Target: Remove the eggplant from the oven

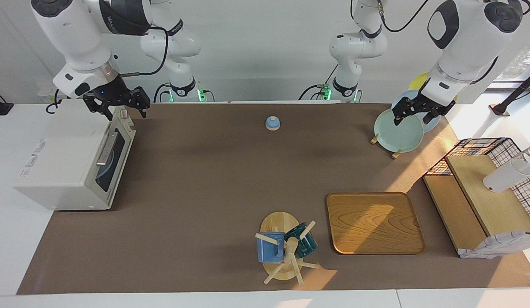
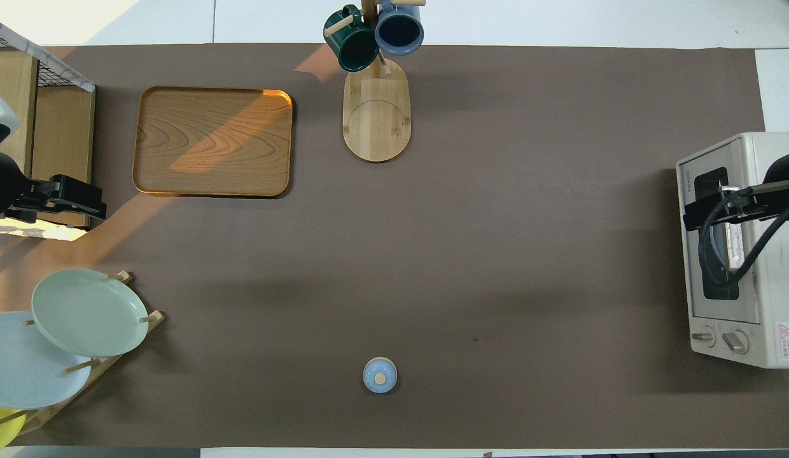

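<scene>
The cream-white oven (image 1: 64,164) stands at the right arm's end of the table, its dark glass door shut and facing the table's middle. It also shows in the overhead view (image 2: 767,305). The eggplant is hidden; I see only a pale bluish shape through the glass. My right gripper (image 1: 125,112) hangs open and empty over the oven's door side, near the middle of its length; it also shows in the overhead view (image 2: 719,211). My left gripper (image 1: 415,117) hangs open and empty by the wooden shelf, at the left arm's end.
A small blue dome with a wooden knob (image 1: 272,123) sits mid-table near the robots. A wooden tray (image 1: 374,222) and a mug tree with two mugs (image 1: 286,250) lie farther out. A wooden shelf with a wire basket (image 1: 474,196) stands at the left arm's end.
</scene>
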